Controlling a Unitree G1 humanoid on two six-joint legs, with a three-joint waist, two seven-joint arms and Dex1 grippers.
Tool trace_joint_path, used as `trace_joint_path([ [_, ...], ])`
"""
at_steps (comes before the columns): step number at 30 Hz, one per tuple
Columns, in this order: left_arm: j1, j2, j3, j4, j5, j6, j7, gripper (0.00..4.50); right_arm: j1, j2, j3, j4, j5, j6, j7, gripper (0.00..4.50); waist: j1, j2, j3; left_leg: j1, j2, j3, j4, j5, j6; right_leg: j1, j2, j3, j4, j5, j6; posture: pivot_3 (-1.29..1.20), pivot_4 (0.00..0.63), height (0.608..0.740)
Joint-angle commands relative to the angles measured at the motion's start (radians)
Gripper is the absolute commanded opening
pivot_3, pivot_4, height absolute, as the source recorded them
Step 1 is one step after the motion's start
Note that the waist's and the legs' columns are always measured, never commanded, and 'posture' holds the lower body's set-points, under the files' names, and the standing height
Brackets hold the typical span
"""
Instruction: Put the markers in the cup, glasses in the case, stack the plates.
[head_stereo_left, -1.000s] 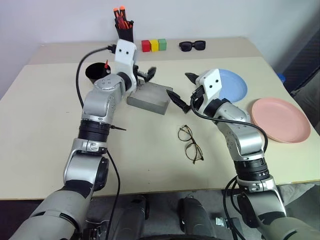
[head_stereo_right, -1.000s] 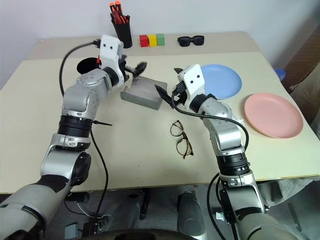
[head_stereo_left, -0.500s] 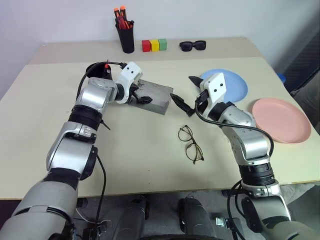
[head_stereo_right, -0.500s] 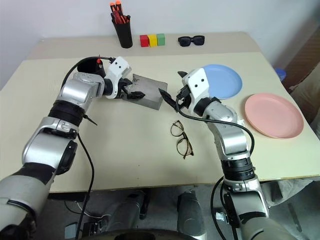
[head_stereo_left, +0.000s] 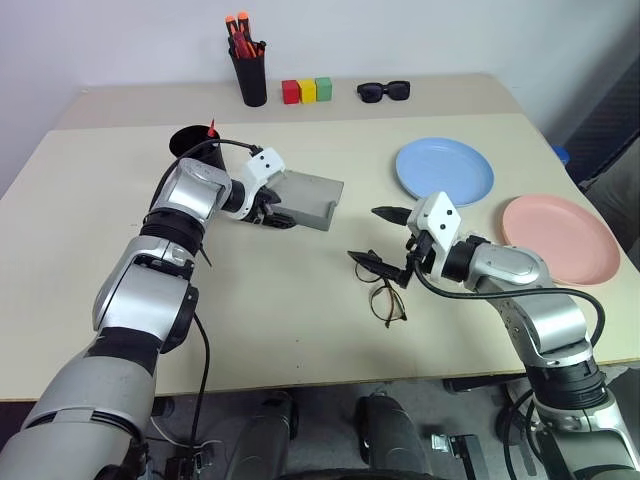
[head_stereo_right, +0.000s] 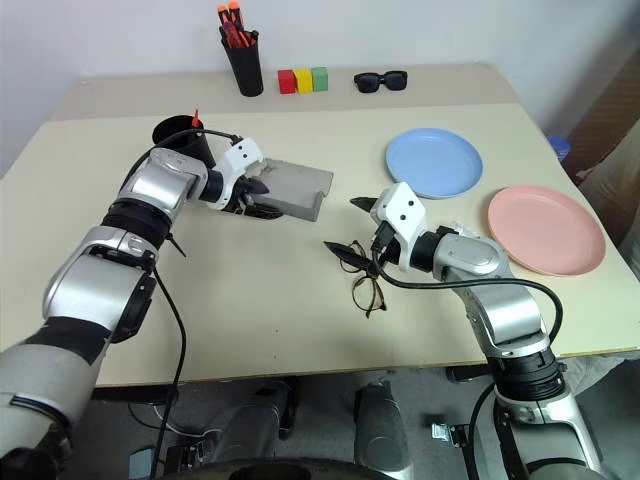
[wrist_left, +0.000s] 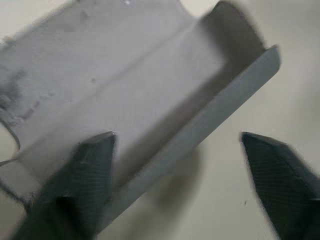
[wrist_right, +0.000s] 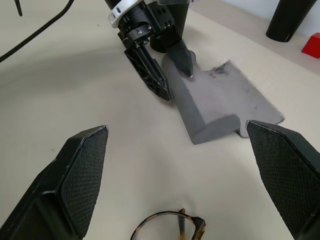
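Left gripper at the near edge of the grey felt-like rectangular case, centre-left of the frame, fingers spread astride its front wall, not clamped. Right gripper wide open, empty, hovering right of centre just above the thin dark wire-framed round-lensed glasses. Light blue plate and pink plate apart, at right. Tall black tapered cup upper left.

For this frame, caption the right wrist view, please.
Right gripper open above the glasses; left gripper straddling the grey case's edge.

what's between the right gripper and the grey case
Bare tabletop, in the right wrist view: nothing lies between the right gripper and the case.
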Motion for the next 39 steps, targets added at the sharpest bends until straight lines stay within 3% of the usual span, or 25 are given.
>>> trace_joint_path([
  [1, -0.031, -0.006, 0.014, 0.023, 0.015, -0.024, 0.0, 2.08, 0.012, -0.007, -0.018, -0.055, 0.018, -0.003, -0.007, 4.5, 0.001, 0.0, 0.0, 0.0, 0.0, 0.0, 0.0, 0.0, 0.0, 0.0, 0.0, 0.0, 0.0, 0.0, 0.0, 0.0, 0.15, 0.74],
  [5, -0.021, -0.009, 0.023, 0.016, 0.015, -0.031, -0.018, 0.11, 0.041, -0.015, -0.015, -0.064, 0.019, -0.006, 0.002, 4.5, 0.003, 0.0, 0.0, 0.0, 0.0, 0.0, 0.001, 0.0, 0.0, 0.0, 0.0, 0.0, 0.0, 0.0, 0.0, 0.0, 0.15, 0.74],
  [12, 0.052, 0.013, 0.031, -0.133, -0.013, -0.013, -0.128, 0.04, 0.039, -0.016, -0.008, -0.048, 0.015, -0.014, 0.002, 4.5, 0.002, 0.0, 0.0, 0.0, 0.0, 0.0, 0.001, 0.0, 0.0, 0.001, 0.0, -0.001, 0.0, 0.0, 0.0, 0.0, 0.15, 0.74],
  [16, 0.167, 0.061, 0.02, -0.378, -0.058, 0.051, -0.249, 0.04, 0.032, -0.018, -0.003, -0.044, 0.015, -0.014, 0.008, 4.5, -0.001, 0.0, 0.0, 0.0, 0.0, -0.001, 0.001, 0.0, 0.0, 0.001, 0.0, -0.001, 0.0, 0.0, 0.0, 0.0, 0.15, 0.74],
  [20, 0.31, 0.167, -0.012, -0.686, -0.096, 0.149, -0.365, 0.04, 0.027, -0.022, 0.001, -0.039, 0.022, -0.01, 0.023, 4.5, -0.004, 0.0, 0.0, 0.0, 0.001, -0.001, 0.001, 0.0, 0.0, 0.0, 0.0, 0.0, 0.0, 0.0, 0.0, 0.0, 0.15, 0.74],
  [28, 0.413, 0.249, -0.023, -0.872, -0.125, 0.258, -0.369, 0.04, 0.042, -0.035, 0.005, -0.034, 0.029, 0.007, 0.055, 4.5, 0.019, 0.0, 0.0, 0.0, 0.001, -0.002, 0.001, 0.0, 0.001, 0.001, -0.001, 0.0, -0.001, 0.0, -0.001, 0.0, 0.15, 0.74],
  [31, 0.412, 0.25, -0.023, -0.868, -0.133, 0.269, -0.353, 0.84, 0.041, -0.037, 0.003, -0.033, 0.036, 0.026, 0.059, 4.5, 0.024, 0.0, 0.0, 0.0, 0.001, -0.001, 0.001, 0.0, 0.001, 0.001, -0.001, 0.0, 0.0, 0.0, -0.001, 0.0, 0.15, 0.74],
  [34, 0.401, 0.206, 0.054, -0.851, -0.175, 0.244, -0.274, 2.3, 0.027, -0.036, -0.022, -0.03, 0.054, 0.078, 0.04, 4.5, 0.026, 0.0, 0.0, 0.0, 0.001, -0.001, 0.001, 0.0, 0.001, 0.001, -0.001, 0.0, -0.001, 0.0, -0.001, 0.0, 0.15, 0.74],
  [39, 0.431, 0.127, 0.233, -0.917, -0.292, 0.214, -0.117, 2.3, 0.034, -0.061, -0.083, -0.072, 0.104, 0.186, 0.009, 4.5, 0.027, 0.0, 0.0, 0.0, 0.002, -0.003, 0.002, 0.0, 0.001, 0.001, -0.001, 0.0, -0.001, 0.0, -0.001, 0.0, 0.15, 0.74],
])
